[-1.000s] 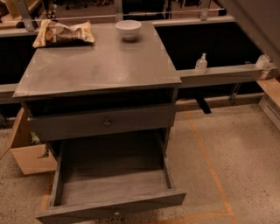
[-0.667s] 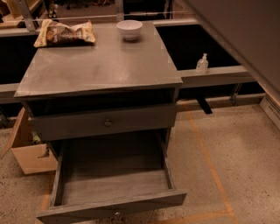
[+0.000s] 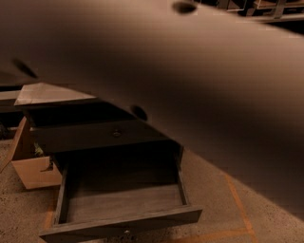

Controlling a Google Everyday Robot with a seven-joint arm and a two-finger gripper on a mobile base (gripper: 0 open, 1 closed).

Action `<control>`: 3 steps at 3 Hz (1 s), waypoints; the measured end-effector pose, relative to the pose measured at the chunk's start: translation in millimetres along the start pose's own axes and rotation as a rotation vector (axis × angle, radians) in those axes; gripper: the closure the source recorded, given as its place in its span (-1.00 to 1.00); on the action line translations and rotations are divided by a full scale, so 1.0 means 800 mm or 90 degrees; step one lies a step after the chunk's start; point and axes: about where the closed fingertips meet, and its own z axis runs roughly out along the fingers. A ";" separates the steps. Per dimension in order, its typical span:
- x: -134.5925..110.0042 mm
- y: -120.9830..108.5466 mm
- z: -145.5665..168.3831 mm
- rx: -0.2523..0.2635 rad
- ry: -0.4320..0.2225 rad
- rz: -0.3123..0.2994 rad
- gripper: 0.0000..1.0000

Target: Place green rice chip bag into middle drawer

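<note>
Filling most of the view, a broad blurred robot arm (image 3: 190,71) slants from upper left to lower right, very close to the camera. A few dark oval spots show on its surface, one near the top edge (image 3: 184,7) and one at its lower margin (image 3: 139,112).

Gripper: not visible anywhere, so where it sits and whether it is apart, together or clamped on anything cannot be told.

Green rice chip bag: not seen; its place cannot be told from this view.

Below the arm, left of centre, stands a grey cabinet (image 3: 47,95), with only a corner of its top showing. Under the top is a dark recess, then a closed drawer front (image 3: 85,137) with a small round knob (image 3: 116,134).

Beneath that, the open drawer (image 3: 118,223) is pulled well out toward the camera. Its floor is bare grey wood, and a knob (image 3: 126,232) sits on its front panel.

A cardboard box (image 3: 35,171) rests on the floor just beside the cabinet's left side.

The floor (image 3: 213,185) is speckled, with an orange tape line (image 3: 240,204) running to the right of the drawer.
</note>
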 end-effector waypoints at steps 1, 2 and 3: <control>0.000 0.000 0.000 0.000 0.000 0.000 1.00; 0.000 0.000 0.000 0.000 0.000 0.000 1.00; 0.000 0.000 0.000 0.000 0.000 0.000 1.00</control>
